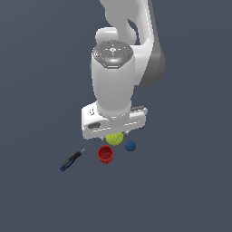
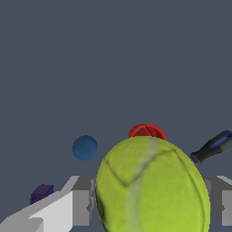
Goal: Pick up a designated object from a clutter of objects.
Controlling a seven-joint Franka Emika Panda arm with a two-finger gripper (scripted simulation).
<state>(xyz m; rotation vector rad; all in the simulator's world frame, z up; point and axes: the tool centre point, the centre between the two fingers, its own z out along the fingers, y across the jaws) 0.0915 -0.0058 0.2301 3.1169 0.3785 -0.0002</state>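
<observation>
The claw is seen in the wrist view with 1 grey finger on each side of the tennis ball. Both fingers are pressed against the ball's sides, so the claw is clenched on it. The ball is yellow-green with pale seam lines and fills much of the wrist view.

In the exterior view the claw is pointed straight down under the white arm, and only the lower part of the tennis ball is visible below the hand. Whether the ball is touching the floor or lifted off it cannot be told.

Just beside the ball, a red ribbed cup is seen standing with its mouth upward; in the wrist view only its rim is shown behind the ball. A smaller dark blue ball is placed near the tennis ball, toward the exterior view's right, and is also seen in the wrist view. A screwdriver with a blue-and-black handle is laid on the floor toward the exterior view's left, its thin shaft aimed at the claw; its handle appears in the wrist view. A tiny purple piece is seen close to 1 finger in the wrist view only.
</observation>
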